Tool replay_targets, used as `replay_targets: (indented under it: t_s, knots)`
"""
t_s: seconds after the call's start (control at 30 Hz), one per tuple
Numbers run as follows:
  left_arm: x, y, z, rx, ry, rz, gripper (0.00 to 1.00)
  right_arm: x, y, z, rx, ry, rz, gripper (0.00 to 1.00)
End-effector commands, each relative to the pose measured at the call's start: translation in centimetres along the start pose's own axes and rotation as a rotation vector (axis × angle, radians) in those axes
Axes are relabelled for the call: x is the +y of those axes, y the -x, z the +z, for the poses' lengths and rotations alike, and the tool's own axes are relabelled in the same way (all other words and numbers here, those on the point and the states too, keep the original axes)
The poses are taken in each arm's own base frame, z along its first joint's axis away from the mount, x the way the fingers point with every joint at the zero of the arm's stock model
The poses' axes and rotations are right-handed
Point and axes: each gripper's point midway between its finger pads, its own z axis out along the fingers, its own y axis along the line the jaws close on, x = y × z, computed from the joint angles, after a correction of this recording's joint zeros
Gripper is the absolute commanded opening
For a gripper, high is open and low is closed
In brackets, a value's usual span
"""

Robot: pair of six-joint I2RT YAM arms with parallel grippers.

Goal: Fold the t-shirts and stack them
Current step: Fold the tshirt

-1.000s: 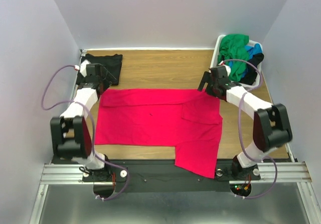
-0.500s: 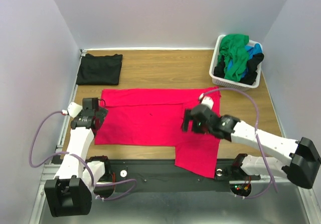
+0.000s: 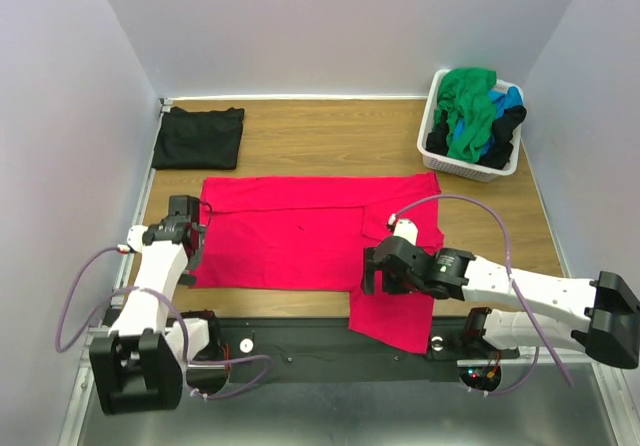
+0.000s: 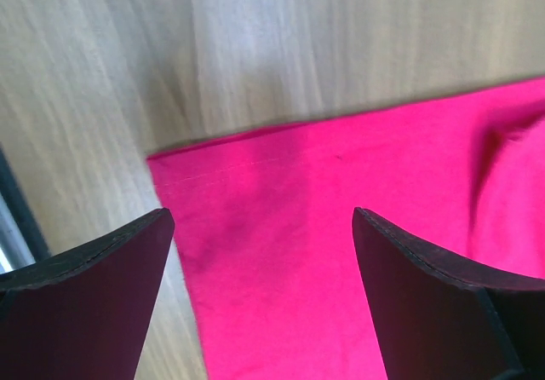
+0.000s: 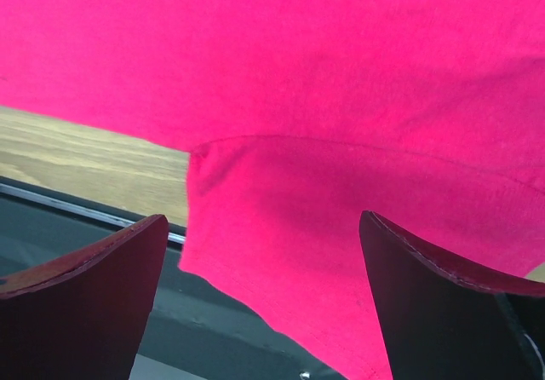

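No text, label or number is legible — anywhere.

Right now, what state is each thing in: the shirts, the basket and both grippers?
Red shirt: spread flat, part hanging over the table's near edge.
Black shirt: folded, far left corner.
Basket: holds a heap of unfolded shirts.
Left gripper: open, over the red shirt's left edge.
Right gripper: open, over the red shirt's near edge.

Folded t-shirt [image 3: 199,137] lies behind spread t-shirt [image 3: 300,231], basket [image 3: 466,171] back right.
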Motion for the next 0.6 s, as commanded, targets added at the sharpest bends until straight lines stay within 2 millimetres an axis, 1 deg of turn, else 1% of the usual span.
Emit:
replay_targets:
  t_s: [0.0,0.03,0.07,0.1,0.17,0.2,0.23,0.33,0.37,0.5,0.57]
  knots:
    - [-0.6,0.7,-0.1,0.016,0.083,0.071,0.99,-0.1,1.8,-0.8,-0.096,0.008,0.016,1.0]
    - [0.0,-0.1,1.0,0.056,0.141,0.151,0.99,-0.3,2.1,-0.8,-0.115,0.0,0.018,1.0]
    - [0.4,-0.8,1.4,0.091,0.17,0.184,0.99,-0.4,2.2,-0.9,-0.124,-0.003,0.014,1.0]
    - [1.3,-2.5,2.2,0.168,0.223,0.222,0.98,-0.4,2.5,-1.0,-0.138,0.001,0.013,1.0]
    - [1.7,-2.9,2.3,0.195,0.275,0.264,0.95,-0.2,2.8,-1.1,-0.15,0.01,0.002,1.0]
    - [2.0,-3.4,2.5,0.216,0.291,0.259,0.88,0.0,3.1,-1.2,-0.157,0.017,-0.006,1.0]
    - [2.1,-3.7,2.6,0.221,0.296,0.238,0.86,0.1,3.2,-1.1,-0.158,0.014,-0.014,1.0]
    - [2.0,-3.4,2.5,0.204,0.281,0.226,0.76,0.3,3.6,-0.8,-0.155,0.004,-0.034,1.0]
    - [1.9,-3.2,2.5,0.193,0.276,0.224,0.74,0.0,3.5,-0.3,-0.144,-0.013,-0.048,1.0]
    - [2.0,-2.8,2.6,0.17,0.298,0.2,0.74,-0.2,3.7,0.5,-0.131,-0.026,-0.051,1.0]
    - [2.0,-2.7,2.8,0.163,0.314,0.2,0.7,-0.3,4.0,0.5,-0.134,-0.026,-0.044,1.0]
